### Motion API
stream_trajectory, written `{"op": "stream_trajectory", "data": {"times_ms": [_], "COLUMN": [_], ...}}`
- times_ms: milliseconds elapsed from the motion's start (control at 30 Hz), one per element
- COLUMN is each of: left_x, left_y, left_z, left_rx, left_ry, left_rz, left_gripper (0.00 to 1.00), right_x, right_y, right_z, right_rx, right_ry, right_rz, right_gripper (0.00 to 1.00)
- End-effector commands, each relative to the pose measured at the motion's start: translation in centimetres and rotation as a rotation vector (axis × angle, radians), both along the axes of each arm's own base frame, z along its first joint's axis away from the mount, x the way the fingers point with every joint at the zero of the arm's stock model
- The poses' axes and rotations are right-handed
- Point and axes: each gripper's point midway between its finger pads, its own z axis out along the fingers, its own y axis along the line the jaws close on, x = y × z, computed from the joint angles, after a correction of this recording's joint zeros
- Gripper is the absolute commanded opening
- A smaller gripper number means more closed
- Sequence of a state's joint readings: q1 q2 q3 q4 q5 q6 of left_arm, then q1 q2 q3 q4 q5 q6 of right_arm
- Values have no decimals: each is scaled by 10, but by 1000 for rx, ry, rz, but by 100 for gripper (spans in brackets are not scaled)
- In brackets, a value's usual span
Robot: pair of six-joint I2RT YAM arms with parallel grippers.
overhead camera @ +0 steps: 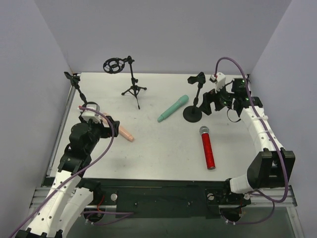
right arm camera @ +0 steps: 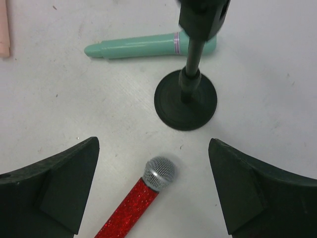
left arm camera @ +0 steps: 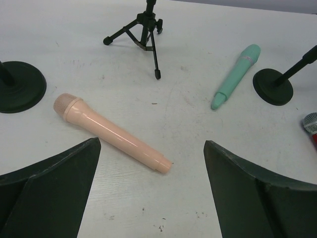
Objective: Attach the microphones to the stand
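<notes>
Microphones, all three, lie flat on the desk and none sits on a stand yet, so I judge the task barely begun. By the far left corner a slim stand tilts up close to the left edge. My left tool hangs just near of it, jaws spread wide with nothing between them. The peach-pink microphone lies under that tool in the left half of the desk. Its long axis slants across the gap, head toward the left edge and tail toward the middle, so my left arm is plainly the nearer one. I would expect to turn the wrist before closing across the barrel. Further right, toward the far edge, the tripod stand has open desk around its feet. The mint-green microphone lies slantwise mid-desk, its thicker end close to the round-base stand. The red microphone lies in the right half, axis running near to far, silver mesh head pointing at that base. My right tool hovers beside that stand toward the far right corner, jaws wide open and empty. In its wrist view the mesh head shows between its fingers, and the pole just beyond leaves little room.
</notes>
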State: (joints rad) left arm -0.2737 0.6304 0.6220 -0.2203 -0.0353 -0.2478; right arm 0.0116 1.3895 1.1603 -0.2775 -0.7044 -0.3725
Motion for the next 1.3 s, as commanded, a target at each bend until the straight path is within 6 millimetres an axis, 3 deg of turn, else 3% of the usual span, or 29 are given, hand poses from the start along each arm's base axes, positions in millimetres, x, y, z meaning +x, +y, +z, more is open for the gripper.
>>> {"op": "stream_trajectory", "data": {"times_ms": [0,33,133,433,600,800,867,967,1267], "left_x": [0,0,0,2,6,9,10,12,14], "left_y": [-14,-13,-12,-9,-11,-10,-8,-7,-8], "left_z": [33,33,32,26,19,13,11,11,11], "left_rx": [-23,-22,-15,7,16,21,21,14,2], "left_ry": [-86,-88,-87,-75,-49,-28,-27,-30,-23], "left_rz": [-81,-81,-73,-64,-71,-69,-63,-60,-68], "left_gripper": [97,97,97,97,97,97,97,97,97], "right_x": [34,40,55,91,108,131,132,130,123], "right_y": [13,13,24,39,44,45,49,52,41], "right_z": [30,23,26,34,40,64,93,91,40], "right_rx": [-3,-5,19,145,272,528,625,671,491], "right_ry": [-73,-57,-98,-148,-194,-273,-395,-398,-315], "right_rz": [95,104,160,110,36,-36,15,29,-19], "right_gripper": [86,85,82,60,58,52,49,44,34]}}
